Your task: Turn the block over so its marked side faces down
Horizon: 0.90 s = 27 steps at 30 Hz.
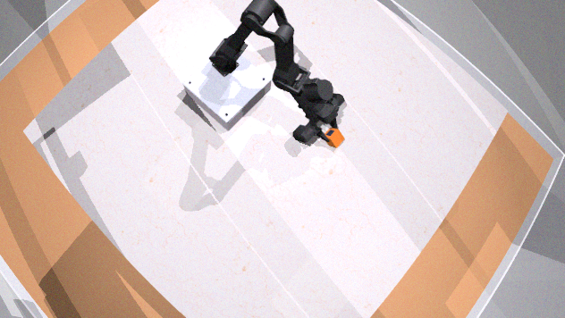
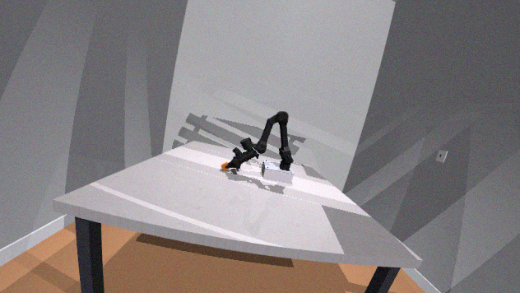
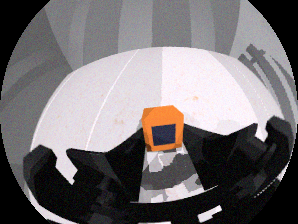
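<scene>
- The table (image 2: 197, 206) was a wide pale slab on dark legs, striped by light and shadow, over an orange floor (image 2: 164, 272) and against grey walls (image 2: 432, 103).
- The arm (image 2: 271, 132) stood on a white base (image 1: 228, 91) toward 12 o'clock of the table in the top view. In the exterior view it rose steeply from the base to a high elbow, dropped to a second joint, and then ran forward and downward at a shallow slant.
- In the top view the arm left the base toward 1 o'clock, folded back at the elbow, and reached toward 5 o'clock, its wrist bulky and dark above the gripper.
- The gripper (image 1: 324, 134) was tipped low, close to level rather than pointing straight down, and it was clamped on the block (image 1: 335, 138). In the wrist view the dark fingers flanked the block on both sides.
- The block was orange and sat at the gripper's tip, at about 4 o'clock from the base and well apart from it. Whether it touched the table or hung just above it could not be told.
- The mark (image 3: 165, 133) was a dark blue square on one face of the block. In the wrist view it faced the camera, and in the top view it showed on the block's upper side, tilted.
</scene>
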Motion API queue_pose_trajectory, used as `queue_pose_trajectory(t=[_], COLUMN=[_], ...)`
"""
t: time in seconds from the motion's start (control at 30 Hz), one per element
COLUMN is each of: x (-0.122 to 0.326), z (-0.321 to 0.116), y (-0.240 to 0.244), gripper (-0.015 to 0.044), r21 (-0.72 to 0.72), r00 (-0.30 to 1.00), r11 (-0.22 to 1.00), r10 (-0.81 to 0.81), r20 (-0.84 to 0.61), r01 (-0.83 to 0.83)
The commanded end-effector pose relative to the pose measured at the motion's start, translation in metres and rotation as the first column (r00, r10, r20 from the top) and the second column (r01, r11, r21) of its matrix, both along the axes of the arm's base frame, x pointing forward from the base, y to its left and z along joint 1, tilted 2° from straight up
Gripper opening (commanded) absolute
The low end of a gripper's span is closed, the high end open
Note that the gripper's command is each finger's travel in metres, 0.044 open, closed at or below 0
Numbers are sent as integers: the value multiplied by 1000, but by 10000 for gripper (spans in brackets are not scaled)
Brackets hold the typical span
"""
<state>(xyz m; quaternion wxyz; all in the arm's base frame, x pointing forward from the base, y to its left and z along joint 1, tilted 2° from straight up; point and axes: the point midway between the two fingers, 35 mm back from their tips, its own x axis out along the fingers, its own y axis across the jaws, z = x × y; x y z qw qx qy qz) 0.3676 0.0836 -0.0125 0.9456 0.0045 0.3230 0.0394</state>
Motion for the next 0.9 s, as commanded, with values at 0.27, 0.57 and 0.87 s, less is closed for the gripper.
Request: queue_pose_trajectory(t=[0.27,0.57,0.87], x=[-16,-17,-17], z=[-3,1,1], y=[-4,-5,-5], gripper=[0,0,0], r21=[6,10,10], r00=[988,982,982], r11=[1000,1000,1000], r10=[-10,-12,-12], r20=[153,187,187], r01=[9,10,10])
